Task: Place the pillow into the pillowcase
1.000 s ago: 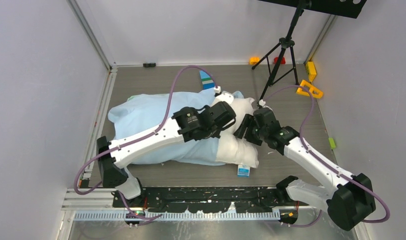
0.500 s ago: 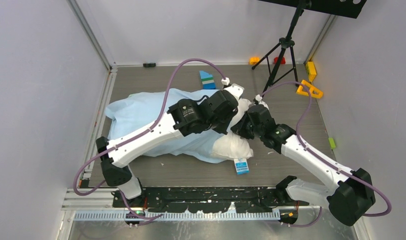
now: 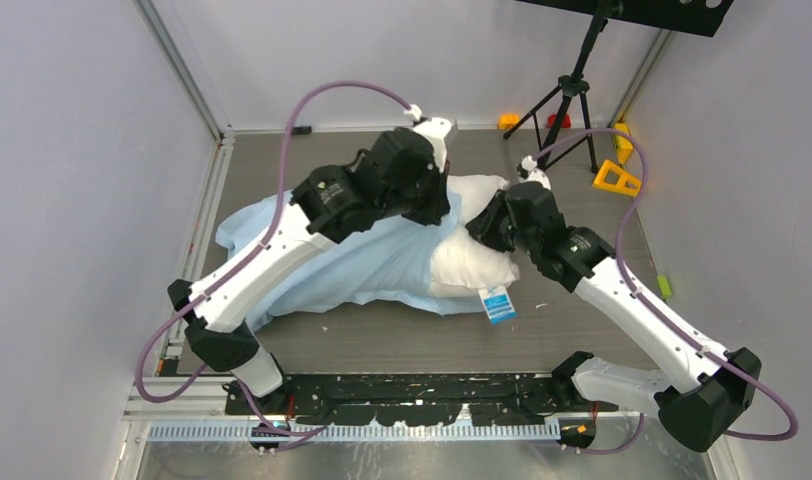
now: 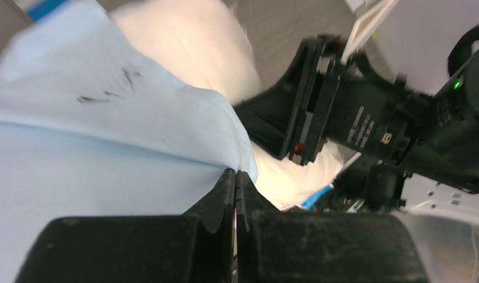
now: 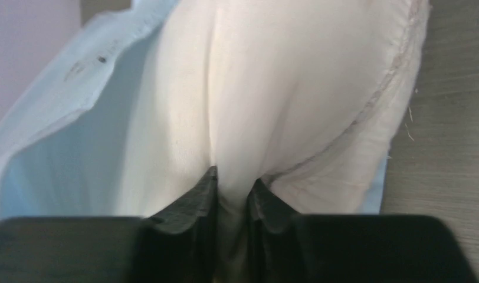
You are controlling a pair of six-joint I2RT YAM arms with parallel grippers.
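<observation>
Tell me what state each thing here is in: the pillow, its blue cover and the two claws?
pillow: partly inside the pillowcase, its right end sticking out.
pillowcase: wrinkled, mouth open around the pillow.
left gripper: shut on the pillowcase's edge.
right gripper: shut on a fold of the pillow.

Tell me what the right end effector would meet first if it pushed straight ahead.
The pillow. The right end effector pinches a fold of it, and more pillow bulges directly ahead. The pillowcase lies open beside it, off that line.
</observation>
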